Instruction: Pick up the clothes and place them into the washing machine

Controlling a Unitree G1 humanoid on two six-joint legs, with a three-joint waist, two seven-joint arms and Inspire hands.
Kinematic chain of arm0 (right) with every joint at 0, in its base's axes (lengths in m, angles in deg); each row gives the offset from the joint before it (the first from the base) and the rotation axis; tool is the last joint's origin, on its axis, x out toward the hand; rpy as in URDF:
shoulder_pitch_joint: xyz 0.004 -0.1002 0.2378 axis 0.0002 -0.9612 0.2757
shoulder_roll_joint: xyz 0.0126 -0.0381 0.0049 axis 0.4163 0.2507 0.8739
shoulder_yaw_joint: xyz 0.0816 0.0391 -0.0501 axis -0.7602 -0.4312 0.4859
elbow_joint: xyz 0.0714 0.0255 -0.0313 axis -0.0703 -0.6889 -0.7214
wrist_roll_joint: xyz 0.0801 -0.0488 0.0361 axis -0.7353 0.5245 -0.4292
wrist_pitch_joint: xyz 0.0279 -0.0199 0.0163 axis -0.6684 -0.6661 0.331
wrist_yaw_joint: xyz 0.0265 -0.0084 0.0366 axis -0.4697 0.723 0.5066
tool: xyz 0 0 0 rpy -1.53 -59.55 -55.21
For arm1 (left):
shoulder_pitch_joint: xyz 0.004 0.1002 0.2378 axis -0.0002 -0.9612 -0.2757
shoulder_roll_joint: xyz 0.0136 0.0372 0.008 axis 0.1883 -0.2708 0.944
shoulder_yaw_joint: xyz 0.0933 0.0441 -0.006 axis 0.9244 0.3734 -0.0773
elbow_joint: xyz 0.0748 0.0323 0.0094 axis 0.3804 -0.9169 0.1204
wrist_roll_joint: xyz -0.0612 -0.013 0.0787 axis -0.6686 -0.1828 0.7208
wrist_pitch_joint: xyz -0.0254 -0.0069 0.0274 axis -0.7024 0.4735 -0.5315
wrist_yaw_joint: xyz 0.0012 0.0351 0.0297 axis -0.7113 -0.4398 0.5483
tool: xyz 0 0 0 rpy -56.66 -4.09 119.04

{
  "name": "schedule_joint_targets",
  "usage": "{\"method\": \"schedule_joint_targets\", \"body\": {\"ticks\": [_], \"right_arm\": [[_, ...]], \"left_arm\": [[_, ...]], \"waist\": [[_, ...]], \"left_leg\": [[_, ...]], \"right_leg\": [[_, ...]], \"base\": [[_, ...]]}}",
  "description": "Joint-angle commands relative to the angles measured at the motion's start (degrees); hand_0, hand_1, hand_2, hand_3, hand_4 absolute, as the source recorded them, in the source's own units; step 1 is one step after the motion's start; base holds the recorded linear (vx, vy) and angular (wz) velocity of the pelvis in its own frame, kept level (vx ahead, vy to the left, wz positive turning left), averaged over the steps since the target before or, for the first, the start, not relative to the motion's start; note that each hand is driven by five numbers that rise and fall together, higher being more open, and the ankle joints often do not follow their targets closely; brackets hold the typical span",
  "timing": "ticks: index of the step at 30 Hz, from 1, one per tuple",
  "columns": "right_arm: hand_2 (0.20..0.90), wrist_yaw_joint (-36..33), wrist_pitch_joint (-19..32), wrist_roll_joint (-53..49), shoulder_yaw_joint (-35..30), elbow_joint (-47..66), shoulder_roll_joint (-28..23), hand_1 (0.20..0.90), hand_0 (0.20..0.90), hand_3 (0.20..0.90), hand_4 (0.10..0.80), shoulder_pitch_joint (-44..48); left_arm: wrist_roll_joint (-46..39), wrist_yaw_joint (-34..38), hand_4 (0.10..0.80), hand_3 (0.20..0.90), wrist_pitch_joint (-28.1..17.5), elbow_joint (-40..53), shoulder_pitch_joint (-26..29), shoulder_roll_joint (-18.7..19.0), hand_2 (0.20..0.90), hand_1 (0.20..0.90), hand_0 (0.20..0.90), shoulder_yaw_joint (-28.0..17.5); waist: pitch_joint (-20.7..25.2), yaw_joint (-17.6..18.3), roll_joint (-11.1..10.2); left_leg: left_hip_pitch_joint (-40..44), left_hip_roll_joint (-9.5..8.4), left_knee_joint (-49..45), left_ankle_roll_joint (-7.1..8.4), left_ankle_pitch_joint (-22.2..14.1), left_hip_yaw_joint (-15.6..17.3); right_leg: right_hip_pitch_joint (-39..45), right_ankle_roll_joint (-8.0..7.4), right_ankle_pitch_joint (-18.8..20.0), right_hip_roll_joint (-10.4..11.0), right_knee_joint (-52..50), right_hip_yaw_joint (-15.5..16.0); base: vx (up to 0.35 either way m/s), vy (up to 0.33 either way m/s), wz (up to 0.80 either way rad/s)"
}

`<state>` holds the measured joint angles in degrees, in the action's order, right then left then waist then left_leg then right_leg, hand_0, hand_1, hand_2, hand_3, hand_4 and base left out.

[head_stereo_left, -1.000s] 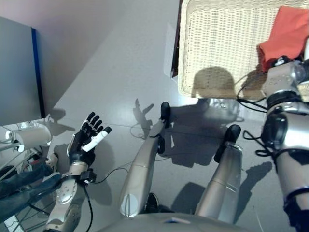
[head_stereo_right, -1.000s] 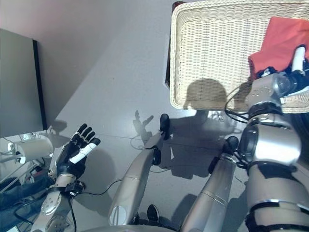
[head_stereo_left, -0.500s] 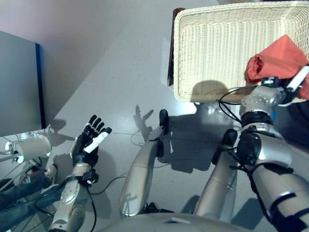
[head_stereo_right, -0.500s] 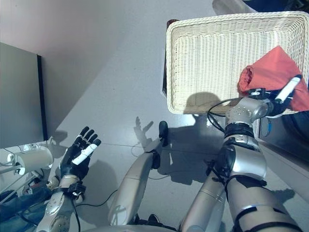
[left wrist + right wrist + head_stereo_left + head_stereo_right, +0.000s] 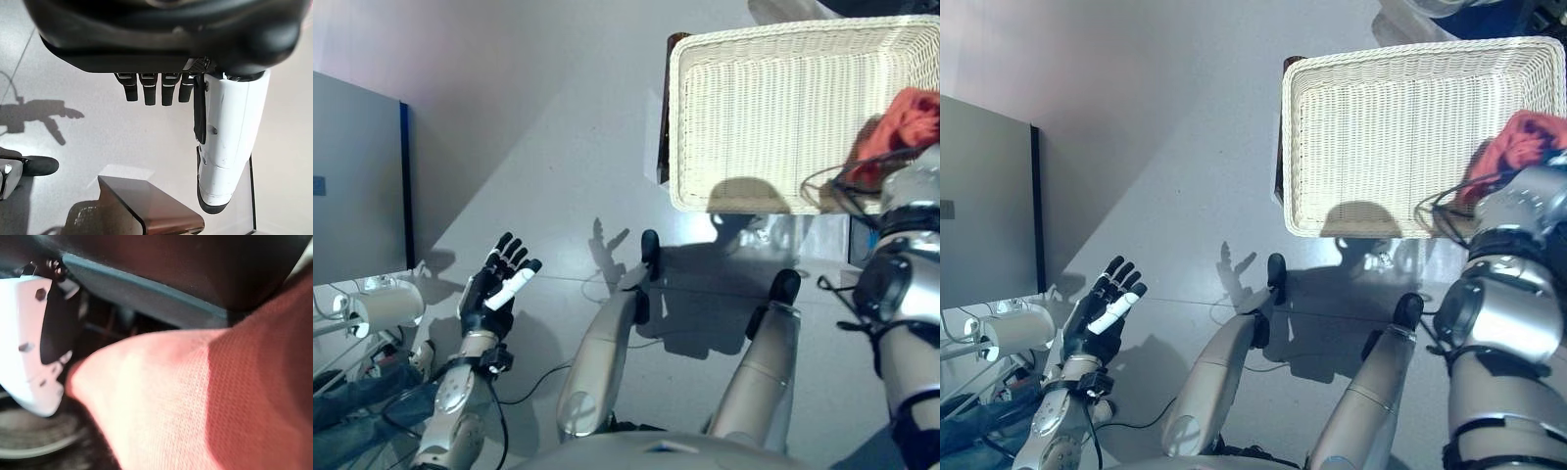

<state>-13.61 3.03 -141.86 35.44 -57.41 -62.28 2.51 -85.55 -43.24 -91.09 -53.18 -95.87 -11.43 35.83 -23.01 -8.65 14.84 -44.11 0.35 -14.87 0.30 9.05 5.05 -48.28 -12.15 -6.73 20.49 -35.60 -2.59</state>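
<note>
A red cloth is bunched at the right end of a cream wicker basket, lifted above its weave. My right arm reaches up to it from the lower right, and the wrist hides the hand in the eye views. In the right wrist view the red cloth fills the picture, with my right hand's white-covered thumb pressed beside it. Past the cloth is the dark underside of my right hand with a teal-grey edge. My left hand hangs open and holding nothing over the floor at the lower left.
The basket rests on a dark brown stand. A grey cabinet with a blue edge stands at the left. A white cylinder and blue denim lie at the lower left.
The red cloth has gone from spread over the basket's right part to a smaller bunch at the right edge, carried that way by my right arm. The camera has shifted a little.
</note>
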Motion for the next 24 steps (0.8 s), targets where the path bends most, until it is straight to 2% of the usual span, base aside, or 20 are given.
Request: {"method": "schedule_joint_targets", "body": {"ticks": [1,8,12,17,18,19,24], "right_arm": [[0.2,-0.59,4.85,4.62,7.05,3.11,-7.7,0.2,0.2,0.2,0.3,1.59],[0.2,-7.83,6.61,7.75,5.52,1.5,-12.06,0.2,0.2,0.2,0.3,2.5],[0.2,-11.14,7.52,9.32,3.68,1.46,-11.95,0.2,0.2,0.2,0.3,0.72],[0.2,-11.78,4.42,10.25,3.22,-2.28,-12.3,0.2,0.2,0.2,0.3,-1.0],[0.348,-11.31,3.99,10.44,3.45,-2.37,-11.73,0.348,0.348,0.348,0.406,-1.38],[0.9,-11.36,3.38,11.76,4.22,-1.65,-10.58,0.9,0.9,0.9,0.8,-1.57],[0.9,-9.47,-0.75,16.9,7.3,-0.02,-8.64,0.9,0.9,0.9,0.8,-2.76]], "left_arm": [[-0.07,0.23,0.8,0.9,-3.51,-0.86,-2.83,0.93,0.9,0.9,0.9,-2.34],[0.42,1.08,0.8,0.9,-3.82,-0.25,-3.84,1.17,0.9,0.9,0.9,-3.76],[0.55,1.56,0.8,0.9,-3.88,0.0,-4.29,0.99,0.9,0.9,0.9,-4.2],[0.85,1.34,0.8,0.9,-3.88,-0.52,-4.42,1.54,0.9,0.9,0.9,-4.13],[0.85,1.41,0.8,0.9,-4.01,-0.5,-4.44,1.57,0.9,0.9,0.9,-4.32],[0.93,1.56,0.8,0.9,-4.25,-0.33,-4.54,1.6,0.9,0.9,0.9,-4.47],[1.31,1.37,0.8,0.9,-4.92,-0.44,-4.33,1.48,0.9,0.9,0.9,-4.51]], "waist": [[6.6,0.18,-0.89],[7.35,0.19,-0.29],[7.46,0.42,-0.16],[8.0,0.2,-0.25],[7.98,0.18,-0.24],[7.9,0.14,-0.24],[7.11,0.4,-0.39]], "left_leg": [[-0.77,2.78,0.39,5.63,-2.91,-1.24],[-0.92,2.5,0.99,5.63,-2.71,-1.6],[-1.28,2.41,0.94,5.59,-2.69,-1.51],[-1.75,2.52,0.58,5.31,-3.0,-1.26],[-1.84,2.58,0.53,5.24,-3.08,-1.12],[-1.86,2.66,0.47,5.17,-3.12,-0.98],[-2.06,2.85,-0.08,5.08,-3.24,-0.52]], "right_leg": [[-1.78,1.51,4.73,-0.92,5.69,0.76],[-2.17,1.5,4.78,-0.81,5.76,0.92],[-2.4,1.57,4.86,-0.9,5.82,0.93],[-3.11,1.76,5.09,-0.97,5.67,0.72],[-3.21,1.74,5.22,-0.99,5.75,0.64],[-3.33,1.77,5.33,-0.99,5.78,0.52],[-3.59,1.83,5.63,-1.07,5.69,0.2]], "base": [[0.0,0.0,0.0],[0.0,0.002,0.01],[0.0,0.007,0.02],[-0.005,0.003,0.02],[0.0,0.0,0.0],[0.0,0.0,0.0],[-0.023,0.0,-0.04]]}}
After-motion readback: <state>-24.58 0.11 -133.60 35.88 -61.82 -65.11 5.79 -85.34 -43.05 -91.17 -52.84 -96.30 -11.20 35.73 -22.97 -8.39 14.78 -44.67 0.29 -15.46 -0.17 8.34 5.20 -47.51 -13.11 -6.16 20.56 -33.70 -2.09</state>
